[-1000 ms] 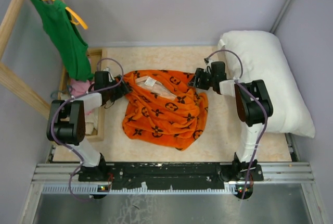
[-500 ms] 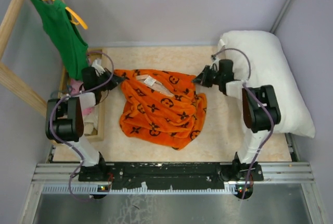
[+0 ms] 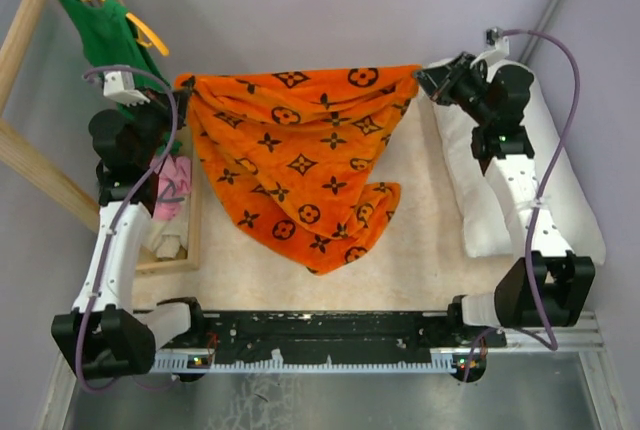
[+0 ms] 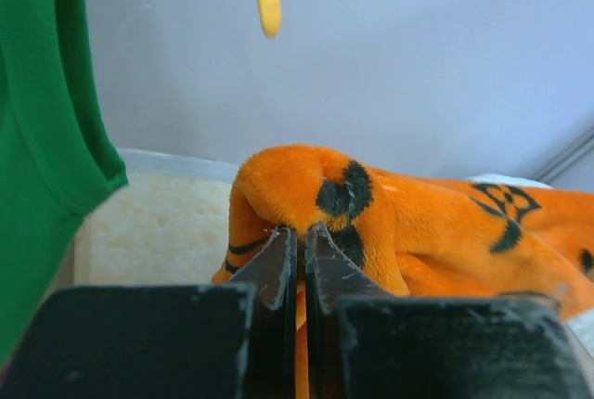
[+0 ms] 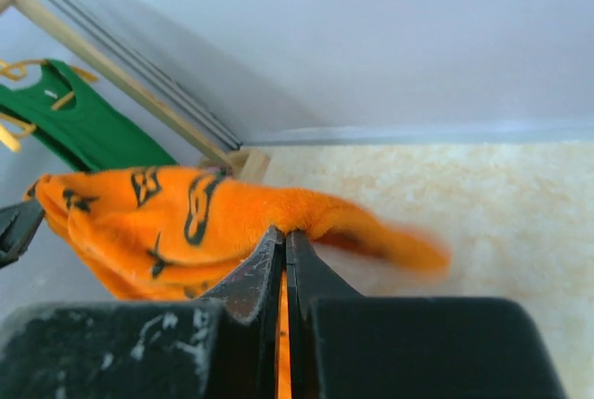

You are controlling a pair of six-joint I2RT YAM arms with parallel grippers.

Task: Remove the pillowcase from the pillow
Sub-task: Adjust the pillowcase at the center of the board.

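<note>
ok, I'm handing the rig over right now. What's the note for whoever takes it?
Both are shut: the left tool on one top corner of the pillowcase, the right tool on the other. The case hangs spread between them, raised above the table.
The pillow lies bare along the right side, fully outside the case.
Done: the case is off the pillow.
Left: probably just lay the case down clear of the pillow and release.
</note>
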